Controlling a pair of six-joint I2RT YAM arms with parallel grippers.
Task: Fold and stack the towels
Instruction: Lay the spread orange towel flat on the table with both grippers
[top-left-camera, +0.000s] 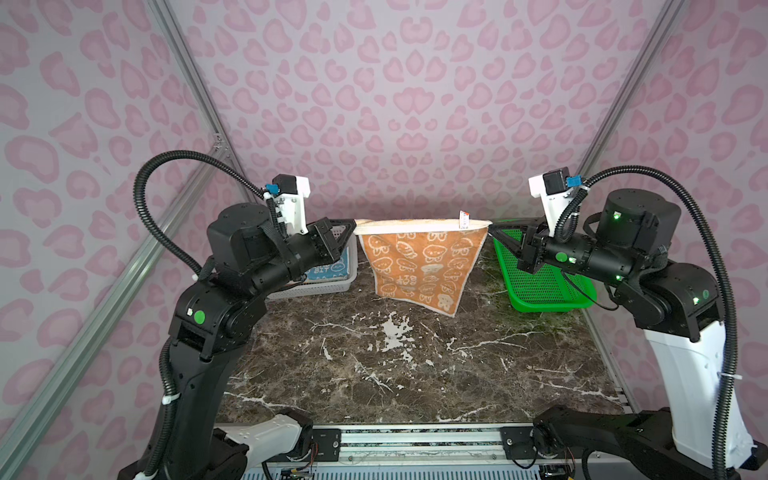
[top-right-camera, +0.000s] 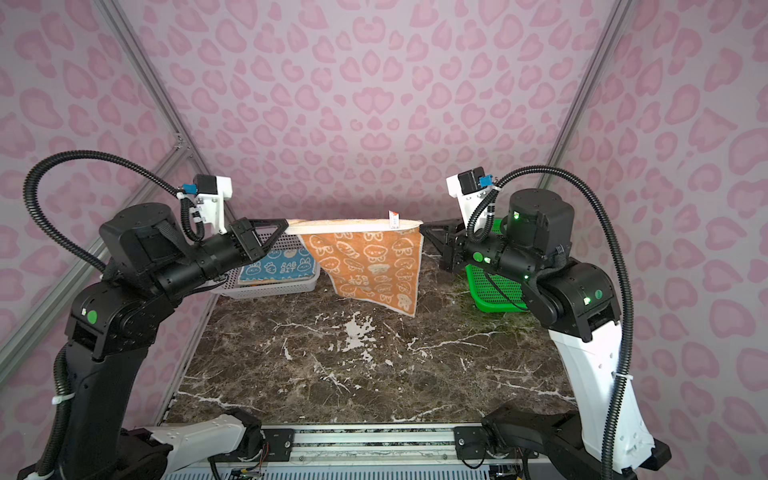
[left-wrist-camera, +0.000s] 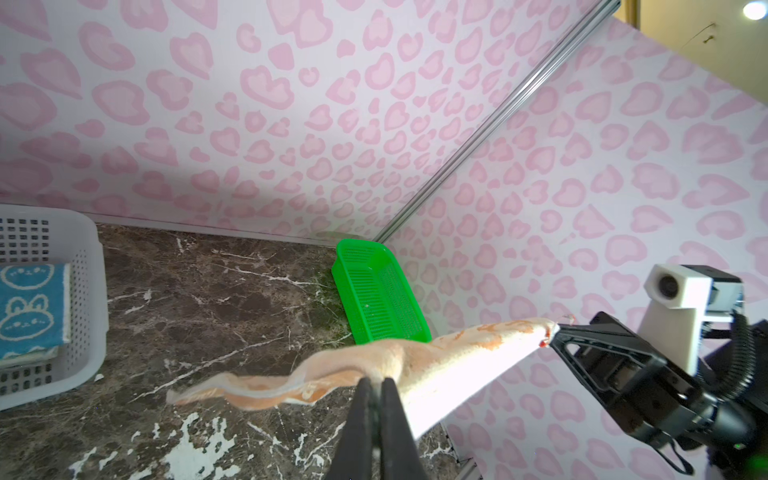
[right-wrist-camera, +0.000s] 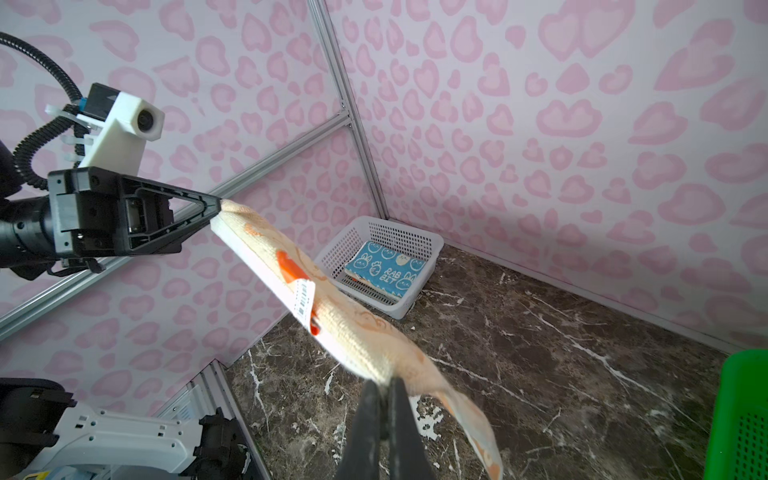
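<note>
Above the back of the marble table (top-left-camera: 374, 365), the orange towel (top-left-camera: 419, 262) hangs stretched between the two arms — the left gripper (top-left-camera: 354, 226) clenched on one top corner, the right gripper (top-left-camera: 491, 228) clenched on the other. A white tag (top-left-camera: 464, 219) stands up from the top edge near the right-hand corner. Behind on the left, the white basket (top-right-camera: 266, 291) holds the folded teal towel (top-right-camera: 276, 270), partly hidden by the left arm; the right arm crosses the green basket (top-left-camera: 548, 305).
</note>
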